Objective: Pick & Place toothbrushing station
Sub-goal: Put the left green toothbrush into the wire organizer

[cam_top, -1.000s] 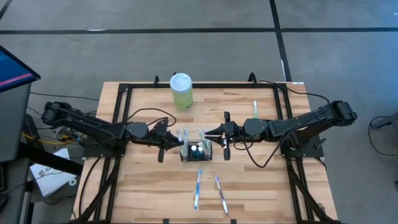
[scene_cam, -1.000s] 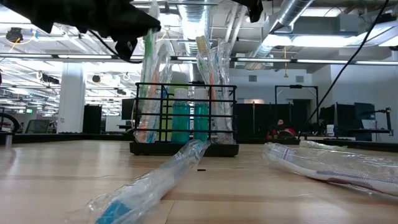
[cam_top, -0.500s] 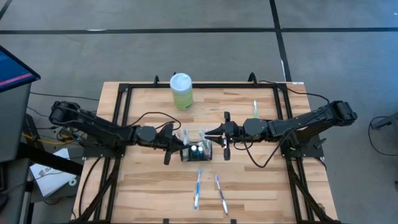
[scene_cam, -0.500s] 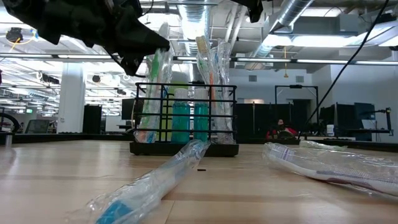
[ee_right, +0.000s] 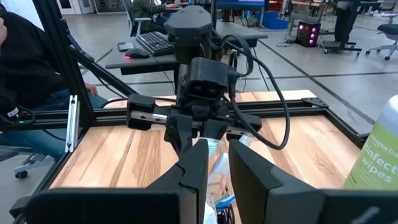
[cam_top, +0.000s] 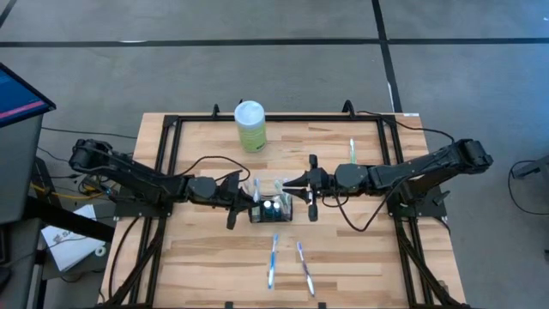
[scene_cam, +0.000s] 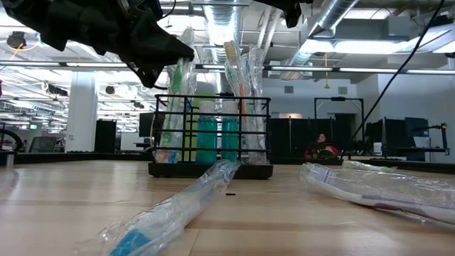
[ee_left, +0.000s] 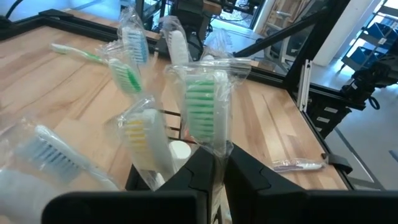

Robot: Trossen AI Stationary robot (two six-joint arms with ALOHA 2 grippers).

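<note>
The black wire-mesh caddy (cam_top: 270, 210) stands on its base at the table's middle; it also shows in the low view (scene_cam: 211, 135). It holds two teal bottles and several plastic-wrapped toothbrushes standing upright. My left gripper (cam_top: 248, 196) is just left of the caddy, shut on a wrapped toothbrush with green bristles (ee_left: 202, 115). My right gripper (cam_top: 289, 183) is at the caddy's far right corner, above it. Its fingers are part open with nothing between them. My left gripper pinches the green toothbrush's wrapped handle (ee_left: 219, 163) just below the head, between its two fingers. The fingers come level from the table's left, across the handle. The brush stands nearly upright with its lower end down in the caddy's left compartment (scene_cam: 165, 146). My right gripper holds nothing, above the toothbrushes standing in the caddy, coming level from the table's right.
A pale green wipes bottle (cam_top: 250, 125) stands at the far edge. Two wrapped toothbrushes (cam_top: 273, 260) (cam_top: 304, 268) lie near the front edge and one (cam_top: 352, 150) lies at the far right. A person (ee_right: 25, 68) sits beyond the table's left side.
My left gripper has moved toward the table's right, up to the caddy, carrying the green toothbrush. The brush's top has tipped a little toward the caddy. For the last half second it has kept still.
</note>
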